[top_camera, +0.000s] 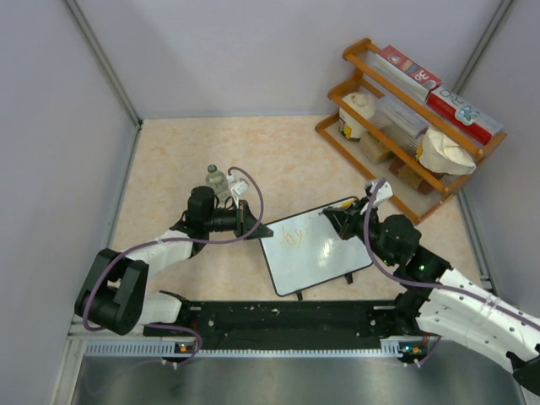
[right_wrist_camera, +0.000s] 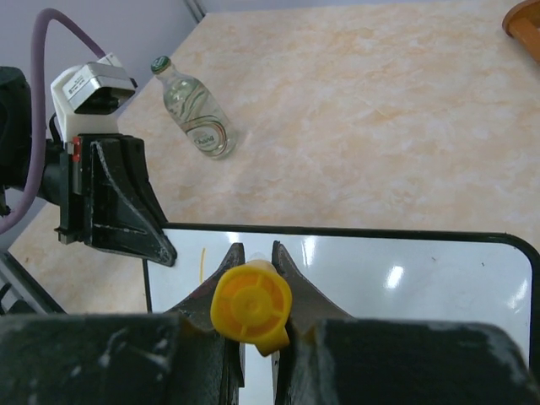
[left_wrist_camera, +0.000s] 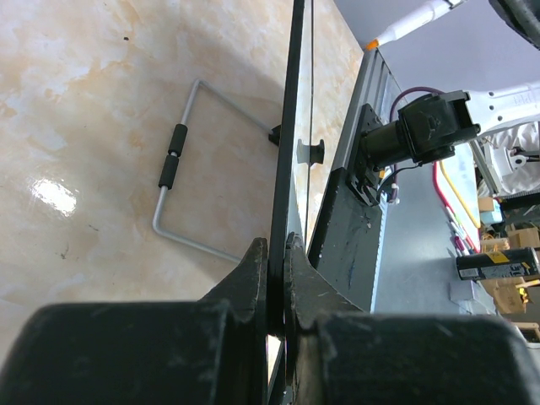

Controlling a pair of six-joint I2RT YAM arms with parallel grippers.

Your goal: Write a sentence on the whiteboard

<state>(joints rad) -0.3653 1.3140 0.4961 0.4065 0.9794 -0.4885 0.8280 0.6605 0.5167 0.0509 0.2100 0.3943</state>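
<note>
The whiteboard (top_camera: 325, 253) stands tilted in the middle of the table, with a few strokes of the orange sentence (top_camera: 296, 239) near its upper left. My left gripper (top_camera: 253, 228) is shut on the board's left corner. In the left wrist view the fingers (left_wrist_camera: 253, 270) pinch the black frame (left_wrist_camera: 287, 152) edge-on, and the board's wire stand (left_wrist_camera: 181, 160) shows behind it. My right gripper (top_camera: 342, 221) is over the board's upper right edge, shut on a yellow-ended marker (right_wrist_camera: 251, 305) that points down at the white surface (right_wrist_camera: 405, 278). A short orange stroke (right_wrist_camera: 202, 260) lies near the left gripper (right_wrist_camera: 118, 198).
A small glass bottle (top_camera: 218, 179) lies just behind the left gripper, also seen as the bottle (right_wrist_camera: 194, 110) in the right wrist view. A wooden rack (top_camera: 413, 110) with boxes and bags stands at the back right. The black base rail (top_camera: 287, 316) runs along the near edge.
</note>
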